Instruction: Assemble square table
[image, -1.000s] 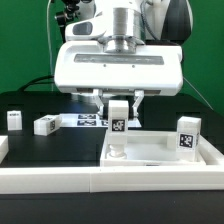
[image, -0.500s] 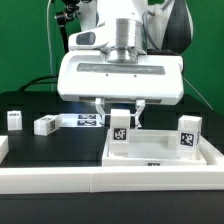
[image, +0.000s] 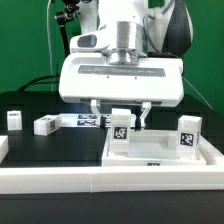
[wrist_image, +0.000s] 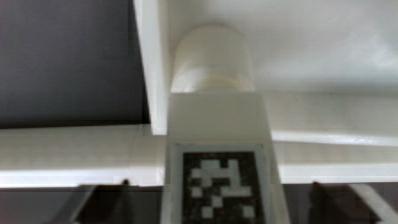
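Releasing the tagged leg (image: 120, 134), the gripper (image: 120, 120) is leaving it standing on the square tabletop (image: 165, 146) below; tilting risks jamming.

Releases tagged leg (image: 120, 131) upright from gripper (image: 120, 111), on square top (image: 160, 148); shows second leg (image: 187, 135) standing at exterior view's right.

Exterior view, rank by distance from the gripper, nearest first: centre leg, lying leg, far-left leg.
From the gripper:
1. centre leg, directly under it, between its fingers.
2. lying leg, on the exterior view's left.
3. far-left leg, lying end-on, at the exterior view's left edge.
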